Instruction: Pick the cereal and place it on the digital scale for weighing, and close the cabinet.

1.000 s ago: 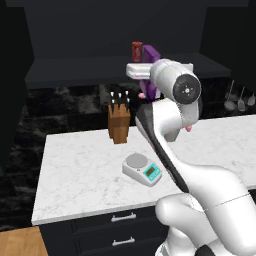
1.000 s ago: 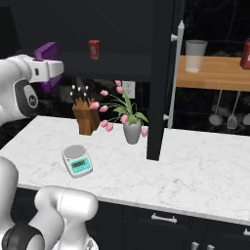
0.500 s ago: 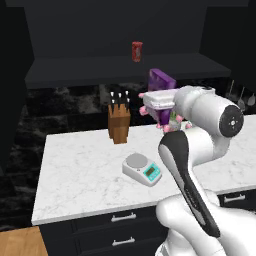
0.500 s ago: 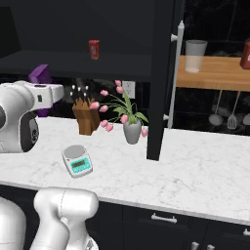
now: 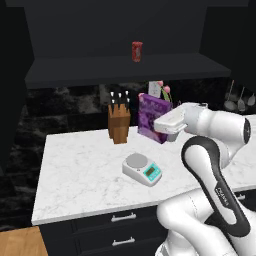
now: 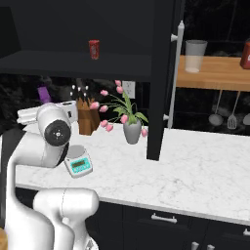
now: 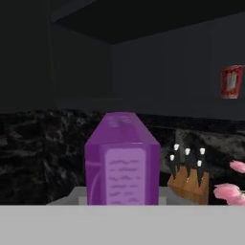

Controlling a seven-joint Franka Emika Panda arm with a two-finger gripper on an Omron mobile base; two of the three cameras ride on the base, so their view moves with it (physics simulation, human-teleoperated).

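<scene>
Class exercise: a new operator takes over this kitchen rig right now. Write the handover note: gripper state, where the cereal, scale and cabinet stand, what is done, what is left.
Gripper: shut on the cereal, holding it above the counter, beside the knife block.
Scale: on the counter, in front of and below the box, plate bare.
Cabinet: open; its right door stands out over the counter. A red can is on its shelf.
Done: cereal picked.
Left: set the box on the scale, release, close the cabinet.

Red can (image 5: 136,51) set at upper centre on the shelf, knife block (image 5: 119,122) placed mid-frame, pink tulips in a grey vase (image 6: 132,131) centred, clear cup (image 6: 195,55) at upper right.
</scene>
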